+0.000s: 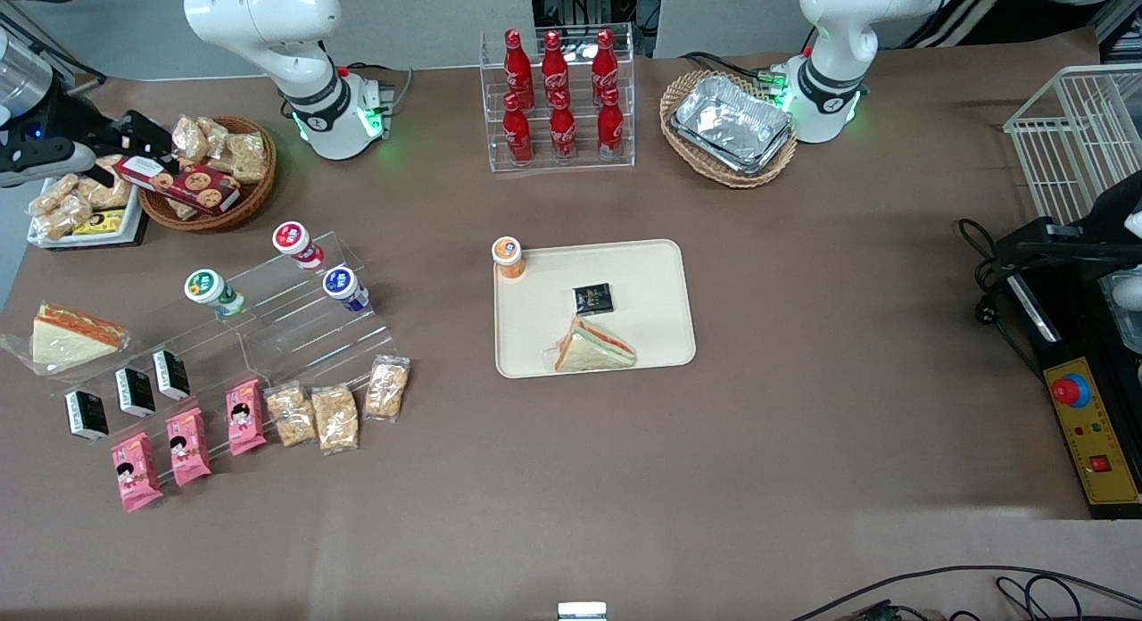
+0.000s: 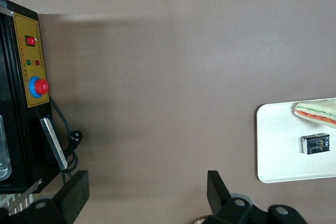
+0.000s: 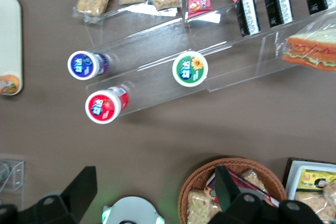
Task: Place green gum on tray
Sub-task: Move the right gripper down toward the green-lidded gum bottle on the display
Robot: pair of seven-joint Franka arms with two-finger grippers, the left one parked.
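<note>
Green gum (image 1: 208,287), a small round white bottle whose green-ringed lid shows a sunflower picture, stands upright on the clear acrylic stepped rack (image 1: 268,309), at about nine o'clock from the cream tray (image 1: 651,273). Red-lidded (image 1: 293,240) and blue-lidded (image 1: 343,284) bottles share the rack. The gripper (image 3: 152,195) hovers high above the rack near a wicker basket (image 3: 231,171), fingers spread wide, holding nothing.

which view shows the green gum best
The right wrist view: the green gum shows large from above, lid label clear, with the open end effector apart from it. The front view shows it small on the clear stand. The left wrist view misses it.
</note>
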